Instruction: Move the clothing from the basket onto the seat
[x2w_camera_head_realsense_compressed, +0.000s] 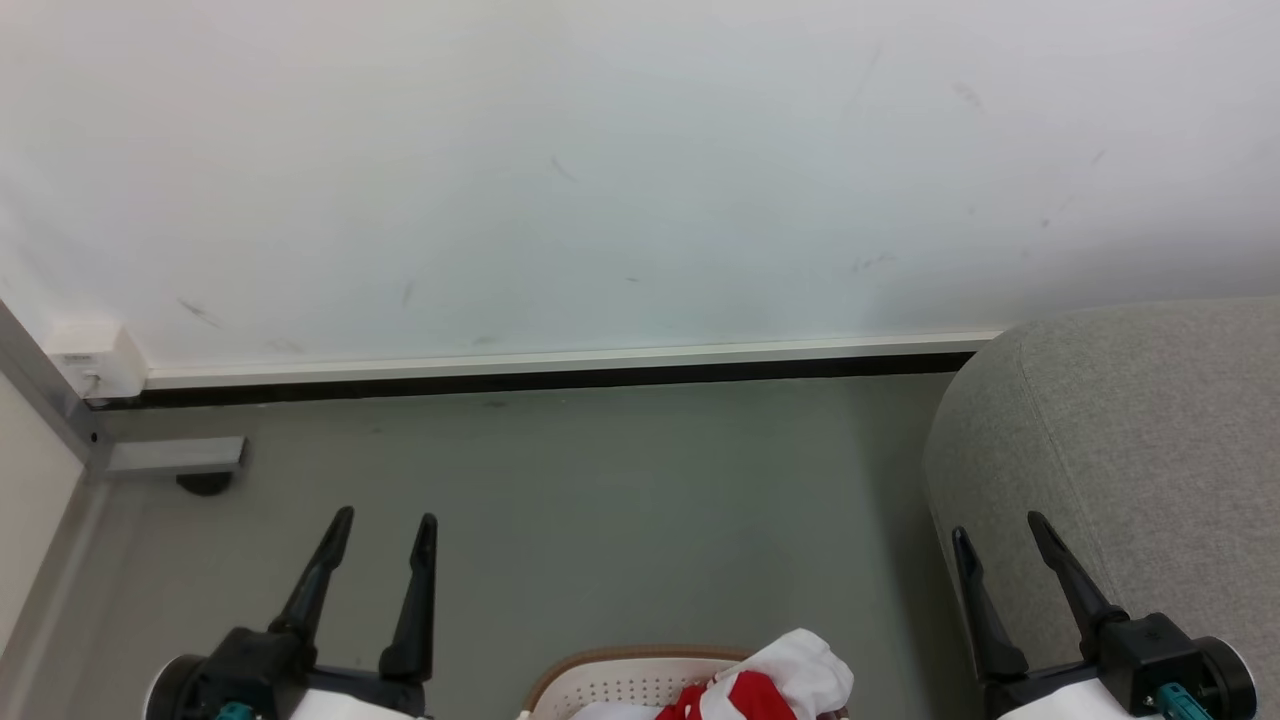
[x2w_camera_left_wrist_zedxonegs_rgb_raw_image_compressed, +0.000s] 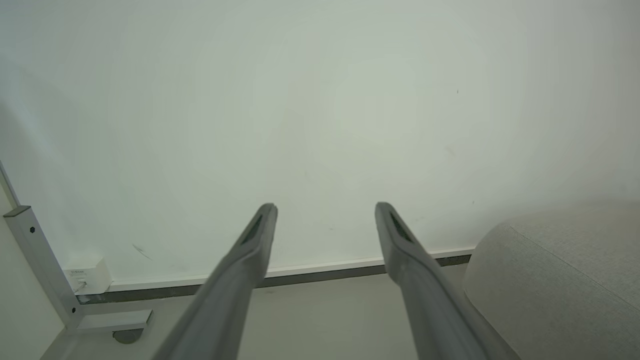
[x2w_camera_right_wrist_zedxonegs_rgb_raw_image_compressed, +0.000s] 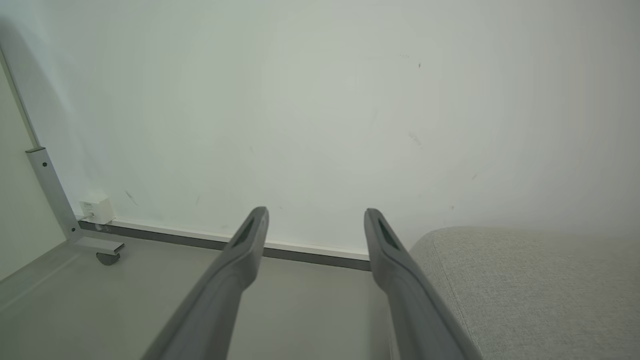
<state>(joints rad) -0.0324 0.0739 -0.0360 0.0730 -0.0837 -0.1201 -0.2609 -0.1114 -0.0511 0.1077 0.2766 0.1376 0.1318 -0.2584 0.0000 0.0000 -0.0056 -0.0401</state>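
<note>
The red clothing with white trim lies bunched in the basket, at the bottom edge of the head view. It is heaped against the basket's right side, with a fold of white fabric rising above the brown rim; whether that fold belongs to the garment cannot be told. The cream, perforated basket stands on the grey floor.

To the right of the basket, close by, is the rounded end of the grey sofa. The right gripper hangs in front of the sofa, fingers spread wide with nothing between them, and well clear of the basket. The left gripper hangs to the basket's left over bare floor, its fingers likewise apart and holding nothing.

Beyond the basket a scuffed white wall meets the floor at a pale skirting board. Far to the basket's left stand a grey metal frame foot and a small white wall box.
</note>
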